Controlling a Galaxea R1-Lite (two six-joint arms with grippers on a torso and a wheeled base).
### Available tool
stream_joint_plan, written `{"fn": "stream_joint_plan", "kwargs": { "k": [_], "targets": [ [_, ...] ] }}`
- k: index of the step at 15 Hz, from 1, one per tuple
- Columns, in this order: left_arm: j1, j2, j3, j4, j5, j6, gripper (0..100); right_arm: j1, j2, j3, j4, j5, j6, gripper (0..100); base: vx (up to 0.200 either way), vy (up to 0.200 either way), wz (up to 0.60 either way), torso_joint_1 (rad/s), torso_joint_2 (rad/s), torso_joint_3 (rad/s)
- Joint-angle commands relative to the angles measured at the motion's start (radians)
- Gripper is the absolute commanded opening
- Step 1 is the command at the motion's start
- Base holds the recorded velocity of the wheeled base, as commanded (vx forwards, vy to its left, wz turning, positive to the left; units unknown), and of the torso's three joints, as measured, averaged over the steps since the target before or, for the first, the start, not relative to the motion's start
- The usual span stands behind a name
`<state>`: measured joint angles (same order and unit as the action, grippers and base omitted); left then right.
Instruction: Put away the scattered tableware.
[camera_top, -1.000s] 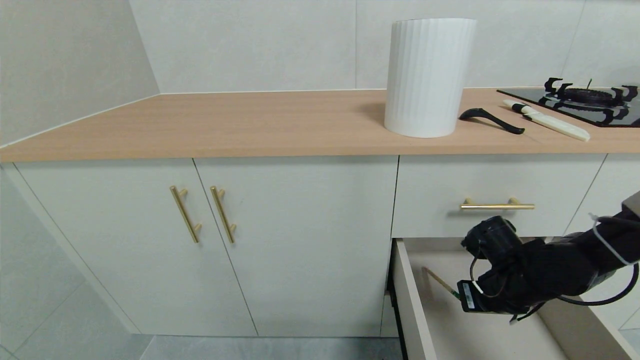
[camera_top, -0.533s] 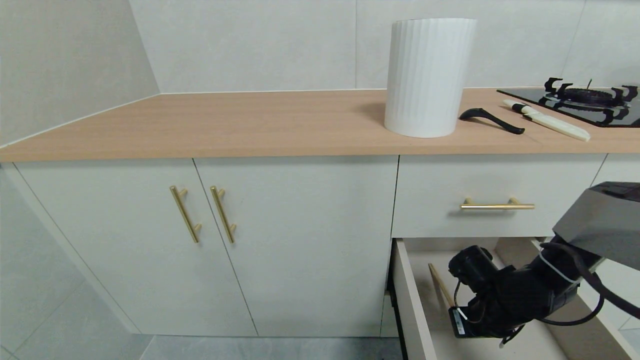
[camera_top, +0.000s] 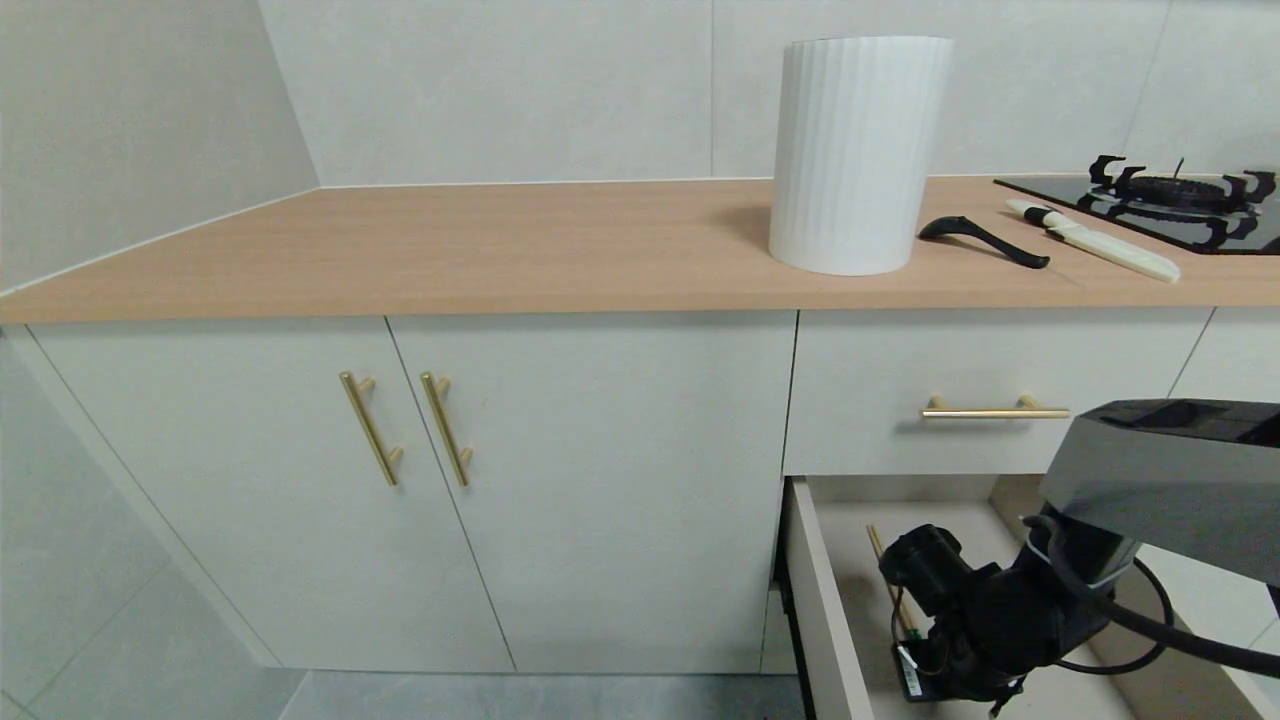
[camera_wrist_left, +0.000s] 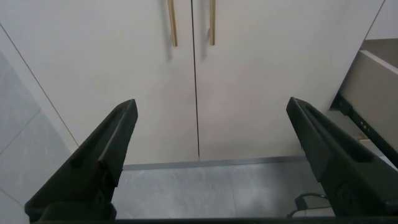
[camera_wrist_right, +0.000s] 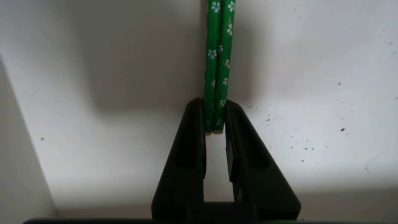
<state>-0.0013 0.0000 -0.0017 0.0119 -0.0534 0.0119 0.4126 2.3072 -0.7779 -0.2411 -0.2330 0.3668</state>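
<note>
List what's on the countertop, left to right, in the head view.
white ribbed container → black utensil → knife → gas burner

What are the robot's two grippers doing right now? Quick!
Left gripper: open, holding nothing.
Right gripper: shut on the green chopsticks, down inside the open drawer.

No writing or numbers can be read anywhere.
</note>
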Motion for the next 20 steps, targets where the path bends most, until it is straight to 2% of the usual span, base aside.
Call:
{"fn": "stream_joint_plan", "kwargs": {
  "k": [1, 4, 5, 11, 13, 14, 17, 20],
  "targets": [
    [0.000, 0.000, 0.000, -0.001, 0.000, 0.000, 100, 0.000, 0.008, 0.000, -0.001, 0.000, 0.000, 0, 0.000, 0.000, 0.00, 0.000, 0.00, 0.000],
    [0.000, 0.000, 0.000, 0.000, 0.000, 0.000, 100, 0.000, 0.008, 0.000, -0.001, 0.000, 0.000, 0, 0.000, 0.000, 0.00, 0.000, 0.00, 0.000],
    [0.000, 0.000, 0.000, 0.000, 0.000, 0.000, 100, 0.000, 0.008, 0.000, -0.001, 0.000, 0.000, 100, 0.000, 0.000, 0.00, 0.000, 0.00, 0.000],
    [0.000, 0.000, 0.000, 0.000, 0.000, 0.000, 100, 0.000, -0.042, 0.006, 0.006, -0.005, 0.000, 100, 0.000, 0.000, 0.00, 0.000, 0.00, 0.000],
    [0.000, 0.000, 0.000, 0.000, 0.000, 0.000, 100, 0.000, -0.232, 0.052, 0.013, -0.003, -0.002, 100, 0.000, 0.000, 0.00, 0.000, 0.00, 0.000],
    [0.000, 0.000, 0.000, 0.000, 0.000, 0.000, 100, 0.002, -0.253, 0.057, 0.013, -0.003, -0.003, 100, 0.000, 0.000, 0.00, 0.000, 0.00, 0.000],
    [0.000, 0.000, 0.000, 0.000, 0.000, 0.000, 100, 0.003, -0.529, 0.095, 0.014, -0.054, -0.028, 100, 0.000, 0.000, 0.00, 0.000, 0.00, 0.000],
    [0.000, 0.000, 0.000, 0.000, 0.000, 0.000, 100, -0.003, -0.701, 0.097, 0.014, -0.109, -0.080, 100, 0.000, 0.000, 0.00, 0.000, 0.00, 0.000]
  ]
}}
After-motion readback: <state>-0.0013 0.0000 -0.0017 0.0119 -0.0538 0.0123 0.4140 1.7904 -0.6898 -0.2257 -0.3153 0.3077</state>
